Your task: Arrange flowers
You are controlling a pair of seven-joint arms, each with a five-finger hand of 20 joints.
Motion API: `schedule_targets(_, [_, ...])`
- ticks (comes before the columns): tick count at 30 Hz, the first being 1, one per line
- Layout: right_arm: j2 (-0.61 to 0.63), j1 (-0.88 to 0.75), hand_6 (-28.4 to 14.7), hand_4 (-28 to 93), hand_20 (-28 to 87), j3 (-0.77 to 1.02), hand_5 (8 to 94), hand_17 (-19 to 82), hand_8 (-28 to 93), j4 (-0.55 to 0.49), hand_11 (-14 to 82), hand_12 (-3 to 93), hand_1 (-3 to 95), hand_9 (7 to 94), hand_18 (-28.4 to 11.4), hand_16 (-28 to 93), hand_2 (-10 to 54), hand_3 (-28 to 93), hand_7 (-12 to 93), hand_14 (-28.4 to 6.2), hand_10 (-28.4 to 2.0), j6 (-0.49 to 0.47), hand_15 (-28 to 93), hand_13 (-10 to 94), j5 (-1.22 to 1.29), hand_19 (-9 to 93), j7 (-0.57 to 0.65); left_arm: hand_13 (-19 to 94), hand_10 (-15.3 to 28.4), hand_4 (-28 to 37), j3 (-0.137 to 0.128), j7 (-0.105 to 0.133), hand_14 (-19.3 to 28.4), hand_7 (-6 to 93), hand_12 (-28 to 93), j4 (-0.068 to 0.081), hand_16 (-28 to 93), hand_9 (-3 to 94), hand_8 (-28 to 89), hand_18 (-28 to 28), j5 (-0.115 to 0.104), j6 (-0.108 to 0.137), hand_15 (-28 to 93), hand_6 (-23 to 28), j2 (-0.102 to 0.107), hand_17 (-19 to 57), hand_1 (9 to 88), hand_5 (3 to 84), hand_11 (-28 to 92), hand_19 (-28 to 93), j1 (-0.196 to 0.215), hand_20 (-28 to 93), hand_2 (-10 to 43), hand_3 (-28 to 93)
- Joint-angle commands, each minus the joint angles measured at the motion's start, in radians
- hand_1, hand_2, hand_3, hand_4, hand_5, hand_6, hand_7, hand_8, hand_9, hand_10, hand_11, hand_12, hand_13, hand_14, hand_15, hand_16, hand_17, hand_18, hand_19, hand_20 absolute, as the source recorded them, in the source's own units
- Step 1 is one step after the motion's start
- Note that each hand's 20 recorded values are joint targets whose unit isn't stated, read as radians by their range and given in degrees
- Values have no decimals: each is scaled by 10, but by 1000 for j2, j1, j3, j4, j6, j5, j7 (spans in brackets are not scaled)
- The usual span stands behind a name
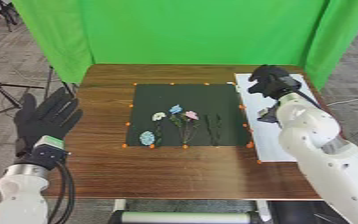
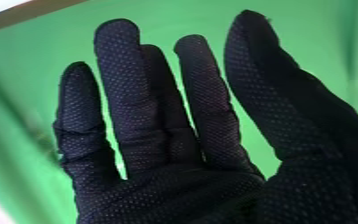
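On the dark mat (image 1: 158,90) in the head view lie a blue flower (image 1: 175,108), a pink flower (image 1: 191,115) and a white flower (image 1: 159,116), grouped near the middle. A light blue bloom (image 1: 147,138) lies at the lower left, and dark green stems (image 1: 213,130) lie at the right. My right hand (image 1: 270,81) is over the far part of the white board, apart from the flowers. My left hand (image 1: 48,117) is off the table's left side, fingers straight. In the right wrist view my right hand (image 2: 171,185) has its fingers extended, nothing held.
A white board (image 1: 262,135) lies along the table's right side. Orange markers line the mat's edges. A green curtain (image 1: 202,30) hangs behind the brown table (image 1: 158,175).
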Motion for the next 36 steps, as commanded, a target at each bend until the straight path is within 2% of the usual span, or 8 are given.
schedule_targets(1, [74,39,-31,-281,284,53,528,213,-145,150,121,147,388,484,-206,151,-95,812,213,-166,-153,-49,387,362,-38,635,133,154,137,-283,-33,20,126,187,121,-17,-69,283,-96,130,-14,1,384,76,-9,-65,274,378,243,332,65,130,137,678])
schedule_targets(4, [49,105,-42,-282,257,15,479,179,-141,213,96,140,364,420,-205,121,-95,816,193,-178,-167,-103,330,291,-34,582,135,154,136,-283,-37,28,126,184,122,-17,-68,283,-94,130,-16,-1,381,76,-8,-65,272,378,241,332,69,131,138,678])
schedule_targets(7, [32,168,-54,-282,235,-8,441,143,-133,262,81,132,360,361,-205,101,-95,820,175,-186,-181,-148,292,231,25,542,134,155,137,-283,-17,61,128,182,124,-11,-65,282,-93,131,-56,11,382,78,6,-66,250,365,241,332,56,131,151,667])
schedule_targets(10, [22,223,-58,-283,211,-40,400,119,-123,312,66,131,363,306,-200,89,-95,829,160,-190,-181,-184,267,180,43,494,121,162,140,-283,-11,73,131,182,125,-15,-65,284,-94,133,-57,12,382,80,8,-66,234,347,242,333,62,132,166,644])
schedule_targets(16, [4,294,-57,-283,210,-74,358,122,-120,357,63,117,372,282,-201,75,-95,826,147,-180,-166,-316,250,185,105,492,171,168,141,-283,-2,72,133,186,127,-11,-63,286,-93,135,-48,2,381,80,13,-66,224,350,242,335,47,132,164,655])
schedule_targets(31, [-5,296,-76,-283,208,-77,344,121,-111,393,76,103,371,262,-210,53,-95,816,125,-198,-192,-404,284,167,157,519,287,168,141,-283,-4,69,132,188,128,-21,-62,289,-93,135,-46,32,386,82,2,-66,240,366,249,338,56,132,152,675])
schedule_targets(35, [-17,293,-89,-283,213,-71,357,139,-107,402,82,99,372,289,-224,47,-95,810,118,-204,-208,-448,299,217,201,543,347,168,141,-283,-4,61,133,190,127,-22,-63,290,-94,135,-40,32,391,82,1,-66,242,367,251,338,53,131,152,675])
schedule_targets(36, [-15,288,-110,-283,210,-78,361,157,-103,399,80,92,377,299,-232,44,-95,809,102,-218,-237,-441,302,245,199,563,358,168,141,-283,-4,59,133,190,127,-23,-64,290,-94,135,-37,33,391,83,-2,-66,241,368,252,339,52,131,152,676])
